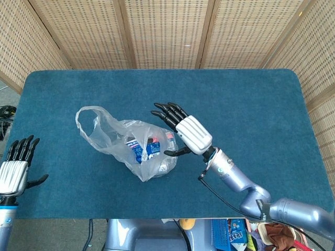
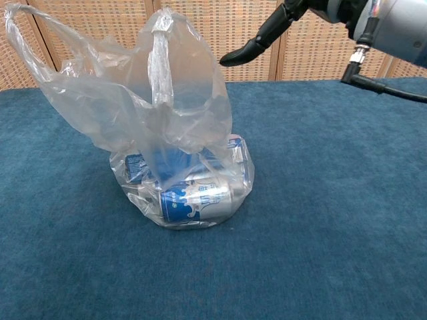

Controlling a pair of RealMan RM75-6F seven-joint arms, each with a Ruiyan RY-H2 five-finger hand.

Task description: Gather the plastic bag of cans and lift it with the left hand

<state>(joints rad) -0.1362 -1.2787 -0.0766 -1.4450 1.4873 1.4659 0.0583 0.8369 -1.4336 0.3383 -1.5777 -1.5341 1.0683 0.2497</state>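
A clear plastic bag (image 1: 120, 138) (image 2: 143, 107) holding several blue and white cans (image 1: 146, 149) (image 2: 193, 197) sits left of the table's middle, its handles loose and spread. My right hand (image 1: 180, 129) hangs open just right of the bag, fingers apart and pointing toward the far side; its thumb (image 2: 250, 48) shows in the chest view, above the bag's right side. My left hand (image 1: 15, 164) is open at the table's near left corner, well away from the bag and holding nothing.
Blue cloth covers the table (image 1: 235, 104). Woven wicker screens (image 1: 167, 31) stand behind it and at both sides. A cable (image 2: 383, 87) trails from the right forearm. Clutter lies on the floor (image 1: 235, 238) beneath the near edge.
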